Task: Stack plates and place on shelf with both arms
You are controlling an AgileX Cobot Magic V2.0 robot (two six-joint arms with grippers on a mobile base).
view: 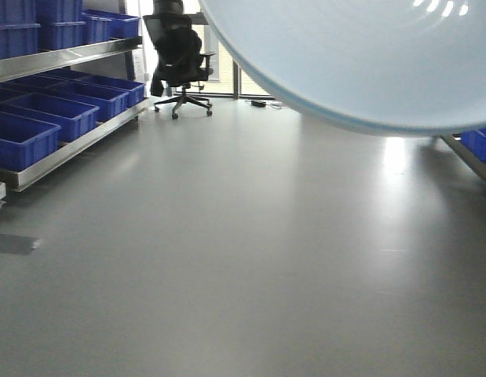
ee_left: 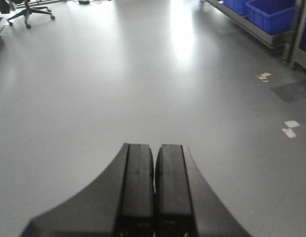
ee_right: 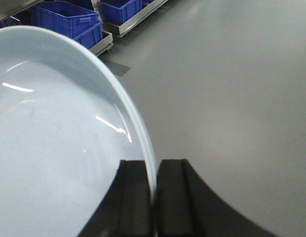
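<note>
One plate (view: 360,55) shows in your views: pale bluish-white, glossy, round and shallow, with a low raised rim and bright streaks of lamp light across its glaze. From the front camera it fills the upper right corner, held up above the floor (view: 243,259), its thin edge curving down across the picture.

Your right gripper (ee_right: 154,165) pinches that plate (ee_right: 49,148) by the rim. The rim runs edge-on down into the narrow slot between the two matte black, flat-faced fingers (ee_right: 135,192), and the dish spreads out to the left of them, so the jaws clamp only its border.

Your left gripper (ee_left: 154,148) carries nothing. Its blocky black fingers (ee_left: 138,187) are pressed together face to face, with just a thin seam between them, over bare floor.

That floor is smooth grey with a dull sheen and soft window glare. Blue plastic bins (view: 50,114) sit in rows on steel racks (view: 66,56) at the left. A black office chair (view: 180,59) on castors stands far back, and small pale tape scraps (ee_left: 289,128) lie on the floor.
</note>
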